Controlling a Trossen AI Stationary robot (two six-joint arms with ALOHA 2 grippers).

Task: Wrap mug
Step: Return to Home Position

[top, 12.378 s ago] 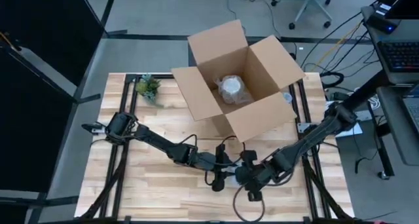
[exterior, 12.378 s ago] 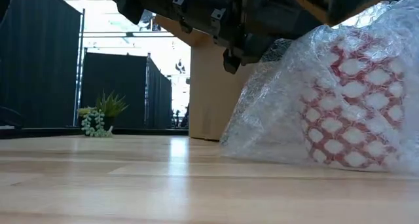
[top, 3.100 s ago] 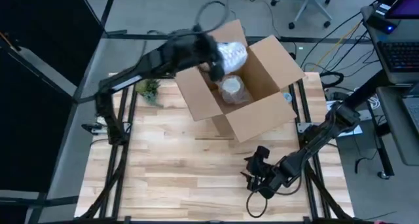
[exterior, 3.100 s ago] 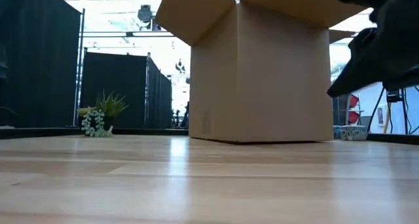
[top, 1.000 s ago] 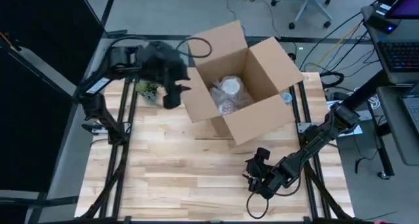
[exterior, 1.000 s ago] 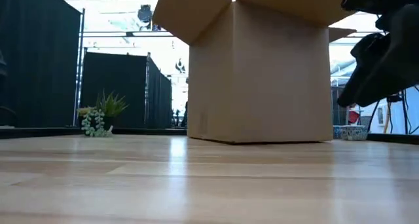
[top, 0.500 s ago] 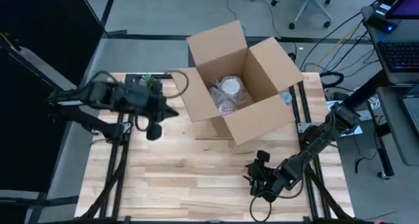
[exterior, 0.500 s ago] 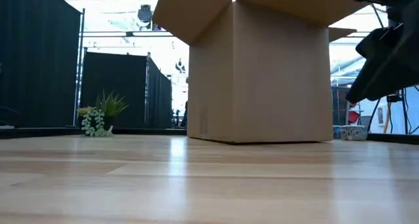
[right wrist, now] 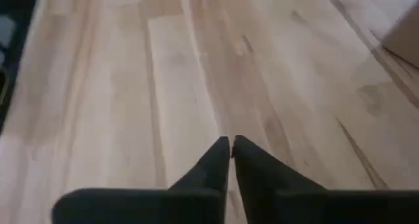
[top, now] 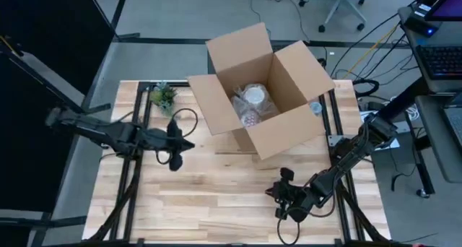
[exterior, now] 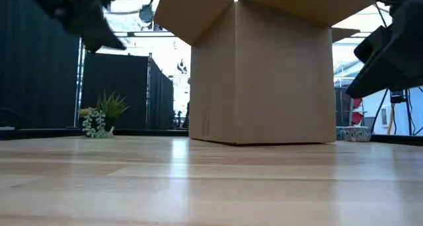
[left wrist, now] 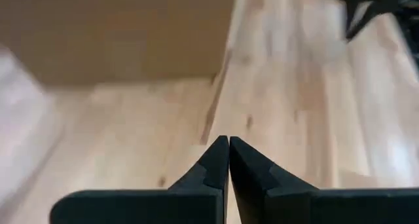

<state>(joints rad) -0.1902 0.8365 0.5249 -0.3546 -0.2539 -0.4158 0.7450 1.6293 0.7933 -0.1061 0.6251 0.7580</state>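
At the left gripper (top: 173,162): pressed shut tip to tip in the left wrist view, gripping nothing, hanging over the left part of the wooden table (top: 202,204), near the cardboard box (top: 283,135) but clear of it. At the right gripper (top: 281,196): likewise closed and empty, low over the front right of the boards, well apart from the box.

Inside the box, down on its floor: the red mug (top: 247,117), bundled in bubble wrap, just beside a second pale wrapped bundle (top: 254,95).

Judged from that, done with wrapping and with packing; left only with parking both arms, and perhaps with folding down the flaps, all standing open.

For room: bare planks between the two grippers and in front of the box. To watch on the left: the corner of the left flap (top: 209,102), the black frame rail (top: 130,196), and a small potted plant (top: 163,95) by the back left corner. On the right, little margin to the table's front edge.
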